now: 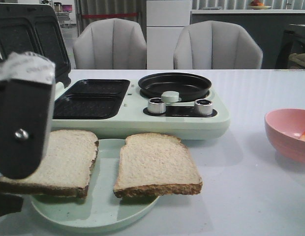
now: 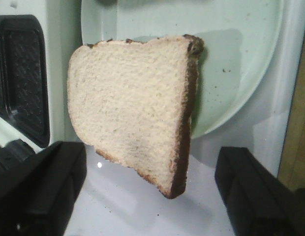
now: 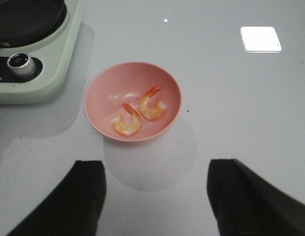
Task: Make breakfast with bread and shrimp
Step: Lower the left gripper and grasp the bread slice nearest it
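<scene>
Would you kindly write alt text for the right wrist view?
Two curled orange shrimp lie in a round pink bowl on a white table. The open right gripper hovers nearby, a pale green cooking appliance at the frame's edge.

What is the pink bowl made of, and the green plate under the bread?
The pink bowl looks like smooth plastic or melamine: even matte colour, soft shine, thin rim. It could be glazed ceramic; the look leaves that open. The pale green plate seems the same sort of material, matte with tiny dark specks. The bread on it is soft and porous with a brown crust.
</scene>
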Motion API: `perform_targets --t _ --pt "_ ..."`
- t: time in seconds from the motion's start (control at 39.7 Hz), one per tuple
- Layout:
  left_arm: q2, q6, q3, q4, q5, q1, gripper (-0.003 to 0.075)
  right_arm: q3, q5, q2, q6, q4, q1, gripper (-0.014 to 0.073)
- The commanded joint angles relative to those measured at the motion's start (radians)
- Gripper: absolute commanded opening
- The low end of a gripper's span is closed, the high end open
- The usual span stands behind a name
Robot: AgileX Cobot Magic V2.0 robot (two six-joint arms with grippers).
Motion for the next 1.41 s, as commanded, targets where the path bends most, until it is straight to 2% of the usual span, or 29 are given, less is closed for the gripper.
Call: perform_targets --t 0.0,0.38,0.58,0.78,0.88,1.13,1.23,1.39 --pt "0.04 -0.049 -0.023 0.072 0.018 0.015 0.0583 -0.027 -0.077 0.011 -0.003 -0.002 -0.006 0.0549" --pt "0.166 -0.106 -0.023 0.138 0.018 0.098 0.0583 -0.027 -0.077 0.011 -0.003 -0.002 -0.006 0.0549" --pt "0.213 -0.229 -0.024 0.233 0.018 0.139 0.0582 -0.027 -0.077 0.011 -0.003 -0.002 -0.006 0.0549" --pt "0.236 -0.231 -0.024 0.26 0.016 0.151 0.0573 -0.027 -0.077 0.011 -0.003 -0.002 -0.006 0.0549" --pt "0.236 -0.231 -0.024 0.26 0.004 0.151 0.0497 -0.027 -0.077 0.011 -0.003 -0.002 -0.006 0.0549" --pt "0.236 -0.231 -0.024 0.258 0.003 0.151 0.02 -0.027 -0.077 0.011 -0.003 -0.002 -0.006 0.0549" --pt "0.236 -0.231 -0.024 0.237 0.011 0.149 0.0105 -0.027 -0.077 0.011 -0.003 -0.002 -0.006 0.0549" --pt "0.214 -0.231 -0.024 0.196 0.049 0.114 0.0099 -0.027 -0.077 0.011 -0.003 -0.002 -0.006 0.0549"
